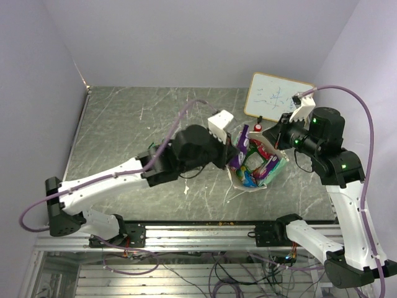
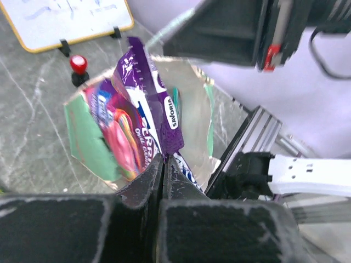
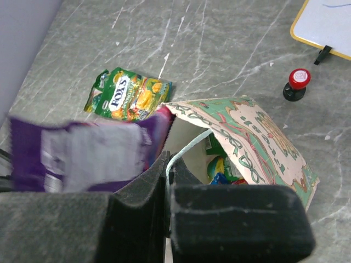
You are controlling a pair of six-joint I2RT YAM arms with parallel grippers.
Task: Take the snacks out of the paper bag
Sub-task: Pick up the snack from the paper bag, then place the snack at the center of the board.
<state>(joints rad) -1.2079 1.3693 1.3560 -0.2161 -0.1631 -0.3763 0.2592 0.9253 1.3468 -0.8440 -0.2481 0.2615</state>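
The paper bag (image 1: 273, 166) stands open on the table, mint-green and white outside (image 3: 258, 137), tan inside (image 2: 192, 93). My left gripper (image 2: 164, 160) is shut on the lower edge of a purple snack packet (image 2: 151, 98), which sticks up out of the bag's mouth (image 1: 243, 144). A pink packet (image 2: 118, 131) stands beside it in the bag, and more snacks (image 3: 219, 167) lie lower down. My right gripper (image 3: 171, 164) is shut on the bag's white cord handle (image 3: 189, 145). A green packet (image 3: 131, 96) lies flat on the table outside the bag.
A white board (image 1: 276, 96) with writing leans at the back right. A small red-and-black knob (image 1: 257, 127) stands between it and the bag. The left arm (image 1: 192, 152) stretches across the table's middle. A metal rail (image 1: 205, 233) runs along the near edge.
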